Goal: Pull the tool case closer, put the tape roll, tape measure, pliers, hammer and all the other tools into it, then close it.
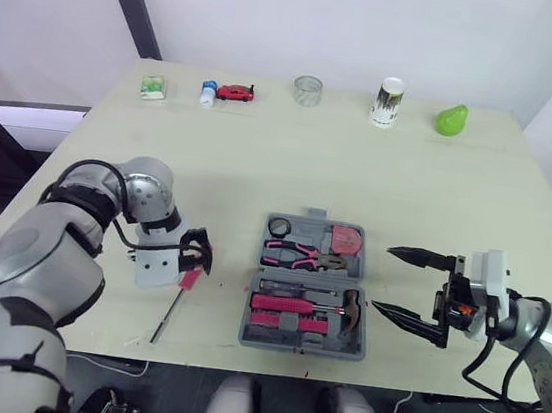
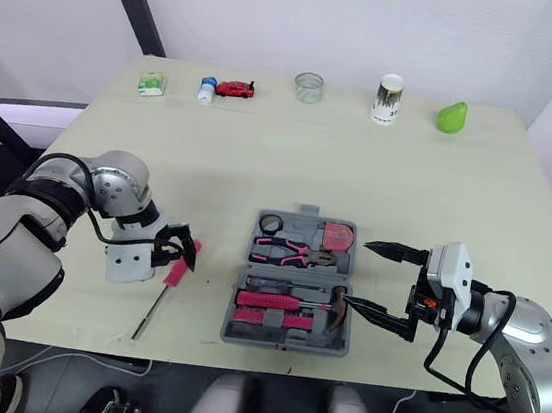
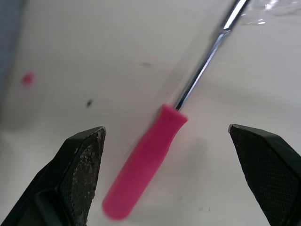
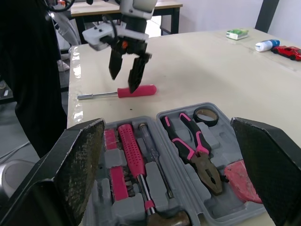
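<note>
The left pincer [image 1: 197, 255] stands open, its two fingers straddling the pink handle of a screwdriver [image 3: 146, 169] that lies flat on the desk [image 1: 438, 196], just to the left of the tool case [image 1: 299, 348]. We note that the handle runs obliquely across the gap and sits nearer one finger than the other. If the pincer closes like this, the first finger to touch may roll or spin the round handle away, or pinch only its end, so that the long shaft tips down in transit. The case lies open near the desk's front edge with the pliers [image 1: 300, 257], hammer [image 1: 351, 309], tape roll [image 1: 279, 227] and tape measure [image 1: 346, 241] already seated. We judge that a screwdriver dropped across them rather than into a free slot would keep the case from shutting. The right pincer [image 1: 381, 276], also open and empty, hangs just beside the case's right edge, where a careless motion could shove the case.
</note>
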